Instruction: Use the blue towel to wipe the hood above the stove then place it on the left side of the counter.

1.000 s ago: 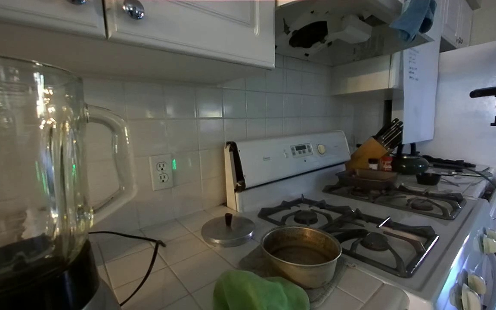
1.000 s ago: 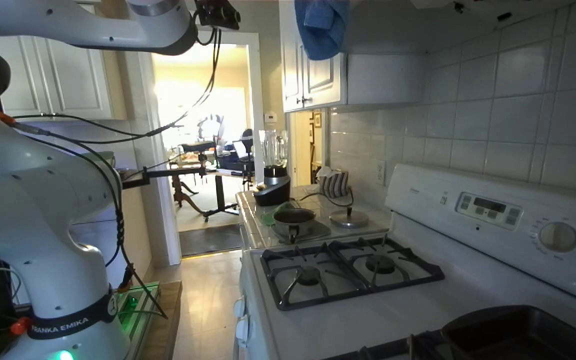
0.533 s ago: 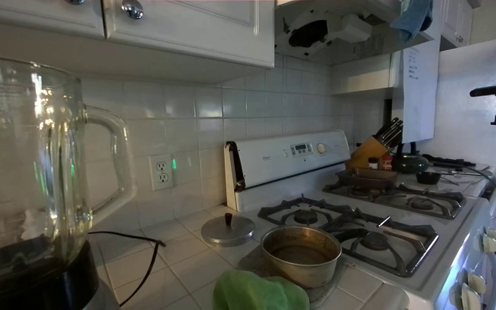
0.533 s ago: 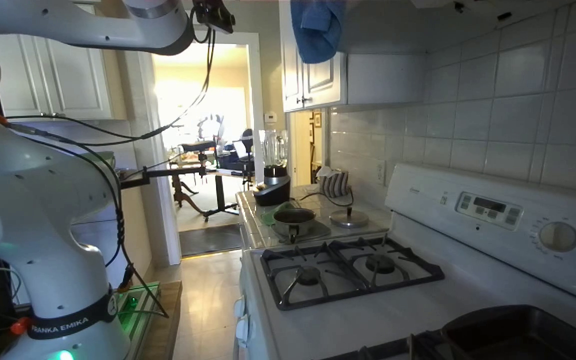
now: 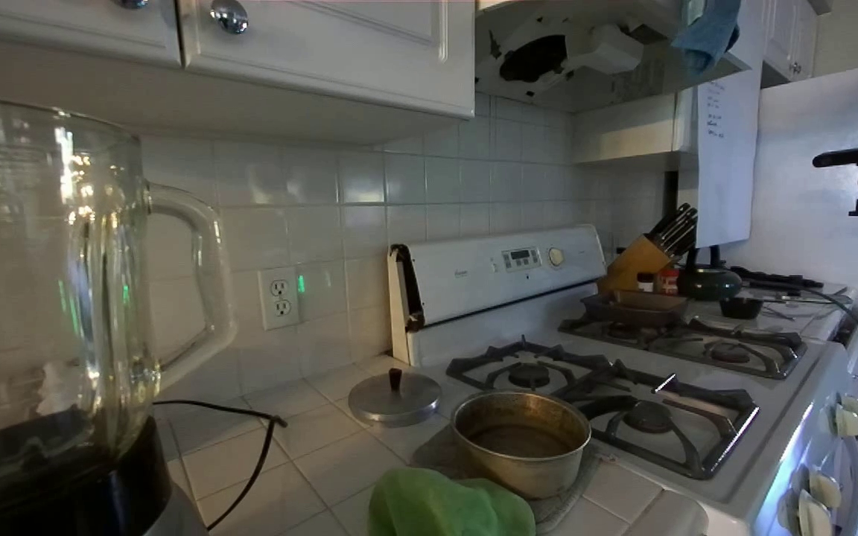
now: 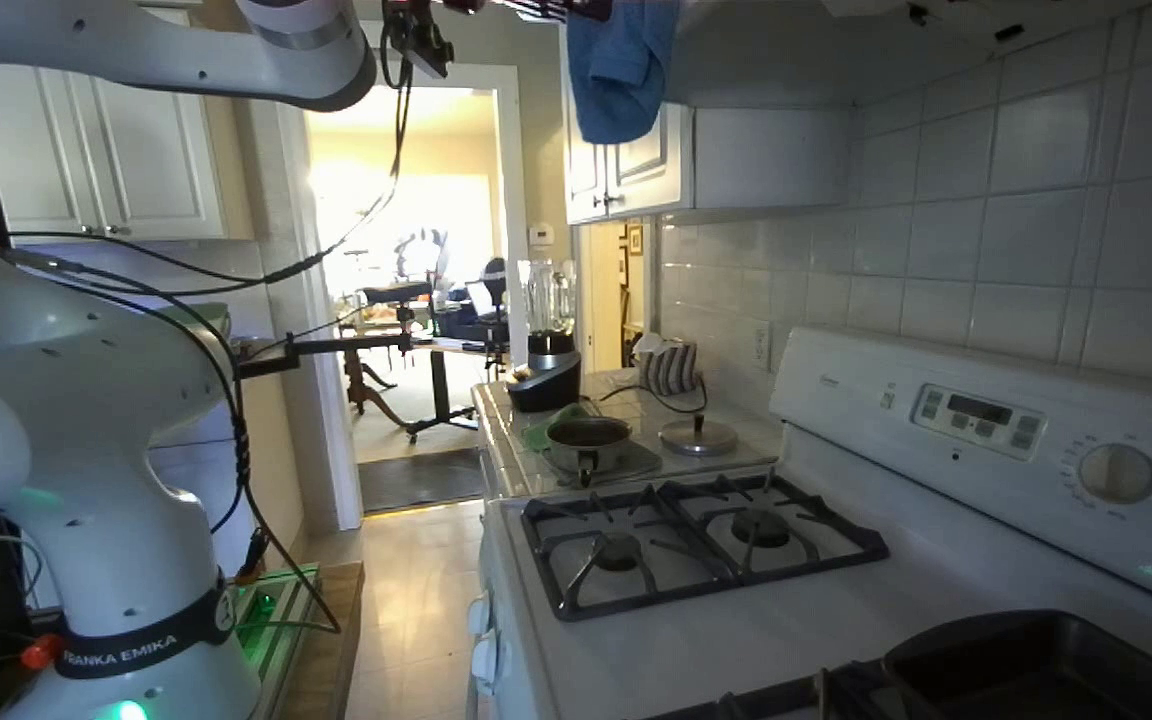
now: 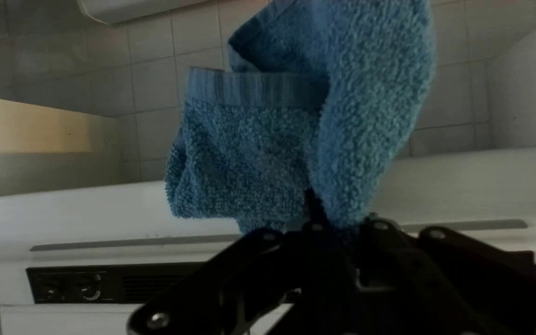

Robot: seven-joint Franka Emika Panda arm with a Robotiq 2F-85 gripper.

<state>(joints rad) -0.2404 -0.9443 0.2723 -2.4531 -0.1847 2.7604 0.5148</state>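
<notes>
Our gripper [image 7: 340, 221] has its jaws clamped on the towel [image 6: 621, 80], which droops below them, longer downward than across. In the wrist view the front of the hood [image 7: 100, 218] lies behind them, toward the wall [image 7: 154, 88]; whether the towel touches it we cannot say. To wipe, we likely need to press wallward.

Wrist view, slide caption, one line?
Claw clamped on the blue towel, with the white hood and tiled wall behind it.

The black band [image 6: 151, 642] around the robot arm's base [image 6: 186, 692] reads "FRANKA EMIKA"
</notes>
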